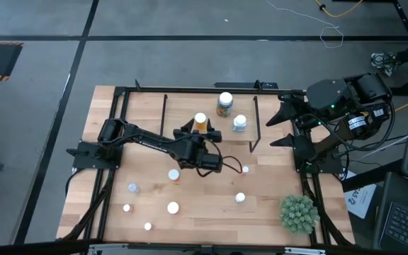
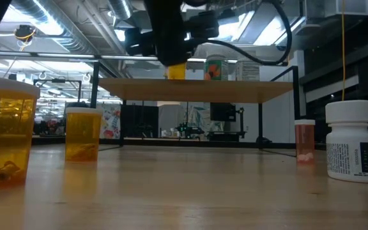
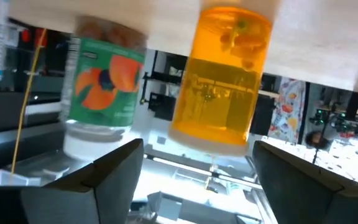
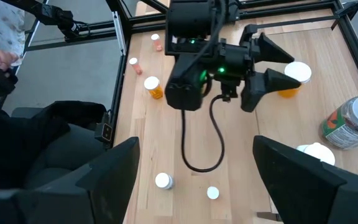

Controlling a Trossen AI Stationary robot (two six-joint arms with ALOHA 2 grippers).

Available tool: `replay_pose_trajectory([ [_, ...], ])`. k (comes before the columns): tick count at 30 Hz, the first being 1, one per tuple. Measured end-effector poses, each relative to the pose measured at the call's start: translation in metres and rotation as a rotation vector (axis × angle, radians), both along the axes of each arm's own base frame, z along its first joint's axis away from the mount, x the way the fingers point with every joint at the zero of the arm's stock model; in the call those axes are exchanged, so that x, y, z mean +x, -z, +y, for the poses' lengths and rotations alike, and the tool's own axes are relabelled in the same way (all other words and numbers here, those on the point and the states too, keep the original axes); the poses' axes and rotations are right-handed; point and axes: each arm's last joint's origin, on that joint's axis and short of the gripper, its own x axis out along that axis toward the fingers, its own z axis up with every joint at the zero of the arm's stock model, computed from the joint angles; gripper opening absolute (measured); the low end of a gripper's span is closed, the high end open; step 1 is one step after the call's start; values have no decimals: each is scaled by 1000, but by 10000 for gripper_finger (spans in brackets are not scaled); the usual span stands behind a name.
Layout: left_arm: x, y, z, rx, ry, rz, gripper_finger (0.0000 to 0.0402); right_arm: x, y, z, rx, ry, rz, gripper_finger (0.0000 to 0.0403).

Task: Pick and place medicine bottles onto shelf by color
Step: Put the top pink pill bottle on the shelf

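Straddling orange bottle [image 1: 200, 121], left fingers [image 4: 272, 81] apart.

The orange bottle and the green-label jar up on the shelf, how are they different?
The orange bottle has a see-through amber body; the green-label jar is wider, with a green and orange label. The orange bottle stands between the open left gripper's fingers; the jar stands clear of it. Both stand upright on the shelf, white-capped.

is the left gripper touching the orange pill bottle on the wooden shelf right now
Apart. In the left wrist view the left gripper stands open, and the orange pill bottle with a white cap sits on the light-wood shelf with clear gaps to both fingers.
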Motion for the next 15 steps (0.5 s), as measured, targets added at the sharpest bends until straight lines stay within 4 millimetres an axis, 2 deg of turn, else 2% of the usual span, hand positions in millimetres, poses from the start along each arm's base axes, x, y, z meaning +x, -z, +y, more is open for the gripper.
replay_pose_trajectory([
  [6,-3,0,-13,12,21,-40,301,0,0,0,0,0,0,315],
  [9,-6,-1,-26,21,35,-124,301,0,0,0,0,0,0,315],
  [12,-9,-2,-39,7,45,-291,301,0,0,0,0,0,0,315],
  [15,-12,-2,-50,-51,44,-537,301,0,0,0,0,0,0,315],
])
